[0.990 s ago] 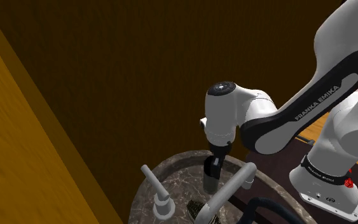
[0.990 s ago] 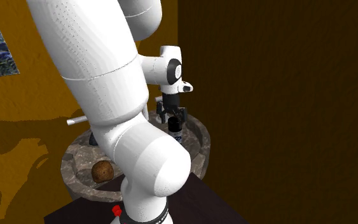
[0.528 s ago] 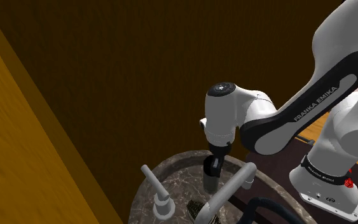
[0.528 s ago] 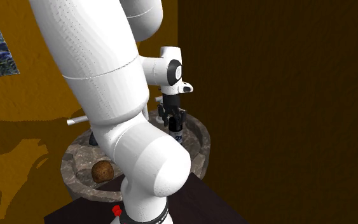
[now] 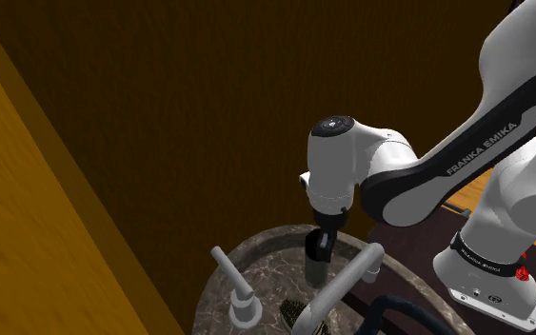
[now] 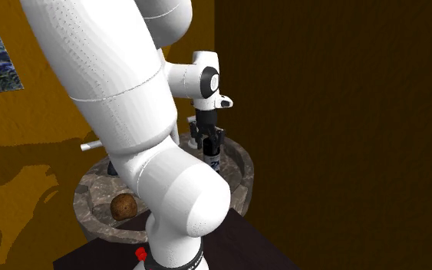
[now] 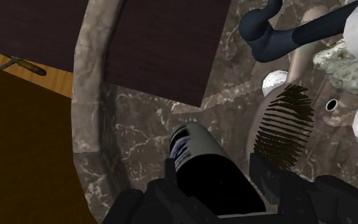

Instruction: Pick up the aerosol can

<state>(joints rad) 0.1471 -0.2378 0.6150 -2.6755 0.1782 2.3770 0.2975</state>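
Pinching the dark aerosol can (image 7: 199, 151) across its body, the pincer (image 7: 214, 177) gripped a rigid, smooth, probably light cylinder; a hold near the top looked safest against slipping.

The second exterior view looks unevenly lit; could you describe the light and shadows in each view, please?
Second exterior view: a broad shadow darkens the lower orange wall. Shoulder view: the brown wall is dim. Wrist view: the can is nearly black at its near end, with a pale sheen at its far end.
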